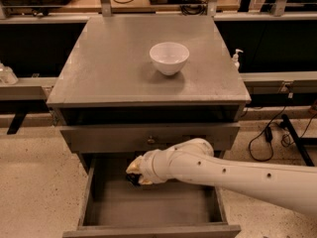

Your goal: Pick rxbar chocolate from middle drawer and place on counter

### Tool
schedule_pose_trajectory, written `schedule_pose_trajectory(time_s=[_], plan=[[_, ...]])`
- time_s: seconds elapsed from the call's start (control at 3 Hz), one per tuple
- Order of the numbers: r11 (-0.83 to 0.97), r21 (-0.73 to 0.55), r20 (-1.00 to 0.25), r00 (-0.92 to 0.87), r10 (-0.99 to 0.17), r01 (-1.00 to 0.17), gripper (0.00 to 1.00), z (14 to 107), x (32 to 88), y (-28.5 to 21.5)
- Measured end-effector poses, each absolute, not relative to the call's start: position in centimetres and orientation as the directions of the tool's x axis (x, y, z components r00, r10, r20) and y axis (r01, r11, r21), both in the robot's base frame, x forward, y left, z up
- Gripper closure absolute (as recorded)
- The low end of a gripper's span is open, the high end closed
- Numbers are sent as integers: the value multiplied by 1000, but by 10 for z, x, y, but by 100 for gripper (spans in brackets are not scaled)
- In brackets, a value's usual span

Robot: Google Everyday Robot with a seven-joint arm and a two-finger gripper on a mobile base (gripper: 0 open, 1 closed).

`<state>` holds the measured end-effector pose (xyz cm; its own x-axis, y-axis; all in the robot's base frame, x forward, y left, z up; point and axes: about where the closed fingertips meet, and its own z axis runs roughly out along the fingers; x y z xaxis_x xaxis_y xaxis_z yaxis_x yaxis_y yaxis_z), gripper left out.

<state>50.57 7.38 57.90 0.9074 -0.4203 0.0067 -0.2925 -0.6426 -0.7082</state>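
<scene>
Our claw (134, 173) hangs low in the open drawer (148, 207), far-left, there for the snack bar, which we cannot make out. We cannot tell its grip. The surface (109, 68) above carries a bowl (169, 57).

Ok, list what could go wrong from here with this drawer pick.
1. The gripper is low inside the middle drawer, close under the drawer front above it. A straight lift could knock the arm against that front.
2. A white bowl stands near the middle of the counter. Placing there could bump it, so the bare front-left area looks safer.
</scene>
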Motion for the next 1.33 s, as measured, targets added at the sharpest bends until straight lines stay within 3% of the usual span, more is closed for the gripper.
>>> schedule_pose_trajectory(time_s=[0.33,0.67,1.0,1.33], plan=[[-465,-799,-168,885,-435,-381,100,622,522,64],[-373,-873,-174,915,-364,-315,100,689,511,36],[-393,-906,-65,970,-234,-156,100,736,484,41],[-396,-907,-59,973,-224,-146,100,737,482,43]])
